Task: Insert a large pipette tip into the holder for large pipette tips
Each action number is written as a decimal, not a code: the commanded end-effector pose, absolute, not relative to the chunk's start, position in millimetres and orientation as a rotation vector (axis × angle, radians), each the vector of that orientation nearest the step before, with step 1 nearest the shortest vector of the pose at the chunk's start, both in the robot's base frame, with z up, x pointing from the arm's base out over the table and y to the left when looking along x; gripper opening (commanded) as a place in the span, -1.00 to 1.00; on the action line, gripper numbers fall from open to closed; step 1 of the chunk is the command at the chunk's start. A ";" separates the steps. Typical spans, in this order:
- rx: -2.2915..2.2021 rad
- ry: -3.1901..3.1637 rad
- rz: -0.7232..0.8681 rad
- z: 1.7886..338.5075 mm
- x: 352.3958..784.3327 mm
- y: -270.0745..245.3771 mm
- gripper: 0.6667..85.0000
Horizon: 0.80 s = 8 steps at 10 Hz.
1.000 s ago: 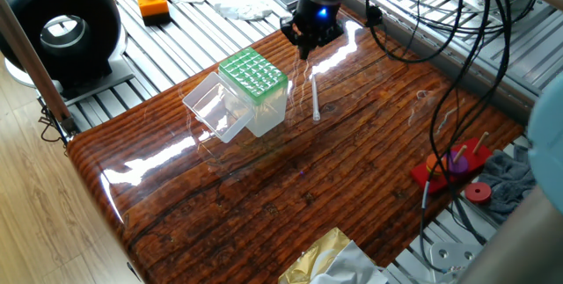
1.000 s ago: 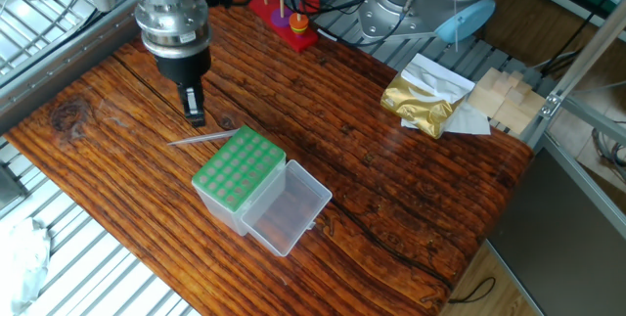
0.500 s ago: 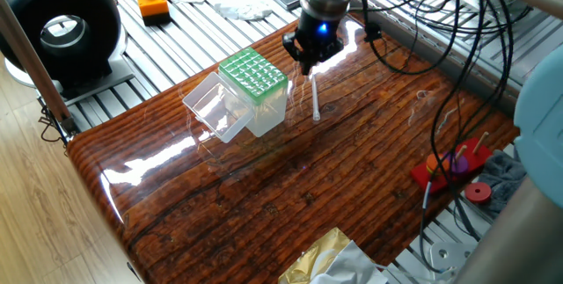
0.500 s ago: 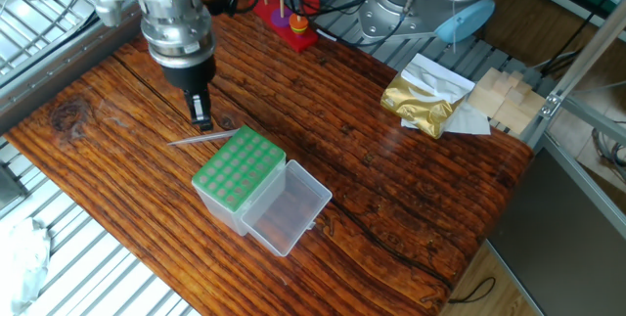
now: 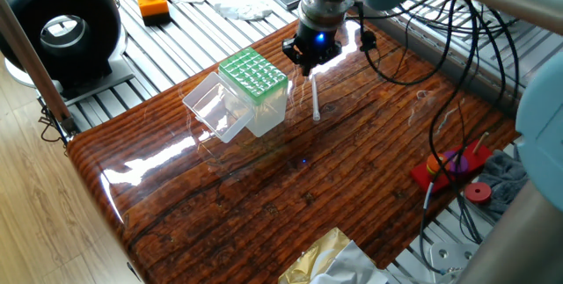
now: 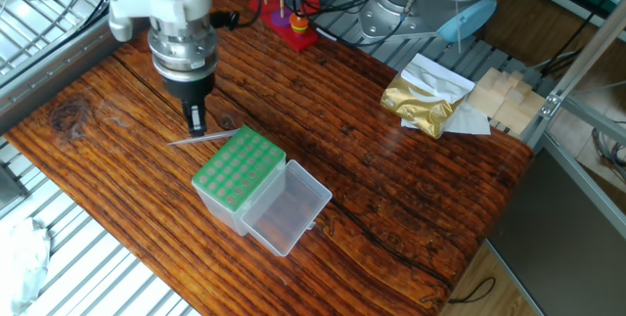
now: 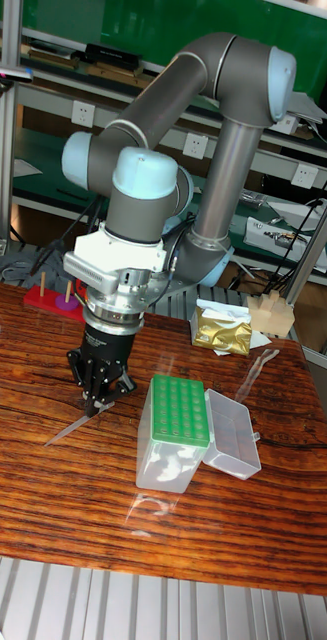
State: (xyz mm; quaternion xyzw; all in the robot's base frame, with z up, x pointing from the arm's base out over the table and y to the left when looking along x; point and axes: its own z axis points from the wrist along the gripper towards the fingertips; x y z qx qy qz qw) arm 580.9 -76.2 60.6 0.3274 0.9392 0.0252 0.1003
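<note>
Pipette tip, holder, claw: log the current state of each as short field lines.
tip: lying flat on the table, beside the holder, not inserted
holder: upright, green grid on top, no tip seen in it
lid: swung open, hanging from the holder's side
claw: pointing down over the tip, low to it
grip: closed, not touching the tip

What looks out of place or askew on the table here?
Only the large pipette tip lies loose on the wood beside the holder, under the gripper. The holder stands upright, lid open.
</note>
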 end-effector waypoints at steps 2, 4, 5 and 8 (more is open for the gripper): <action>0.987 2.703 0.126 67.1 585.1 -80.0 -0.99; 1.001 2.723 0.163 59.0 583.6 -74.6 -0.99; 1.004 2.725 0.180 55.5 583.9 -73.3 -0.99; 1.018 2.783 0.135 44.0 563.9 -79.0 -0.99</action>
